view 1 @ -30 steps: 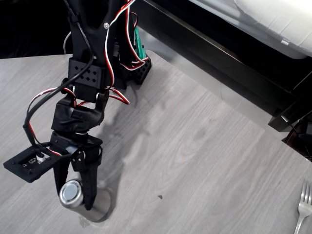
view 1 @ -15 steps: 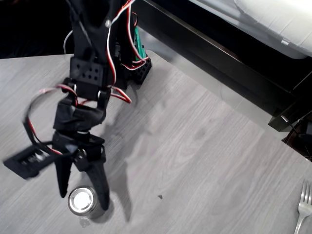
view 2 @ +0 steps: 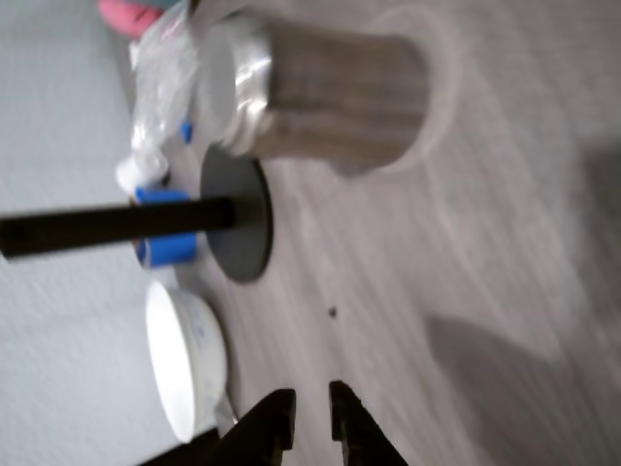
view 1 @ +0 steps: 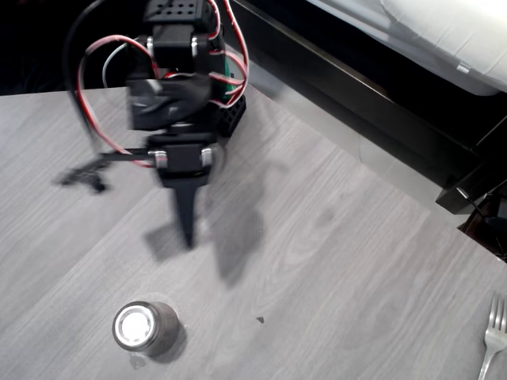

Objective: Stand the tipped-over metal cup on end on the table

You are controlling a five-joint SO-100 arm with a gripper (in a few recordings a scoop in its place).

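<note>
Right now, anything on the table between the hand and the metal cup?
Nothing visible. In the overhead view only bare table and the arm's shadow lie between the hand and the metal cup, which stands on end. The fork sits far right, well clear.

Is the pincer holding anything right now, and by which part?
Nothing is held. The pincer is empty, fingers nearly together, away from the cup, which stands on end on the table.
</note>
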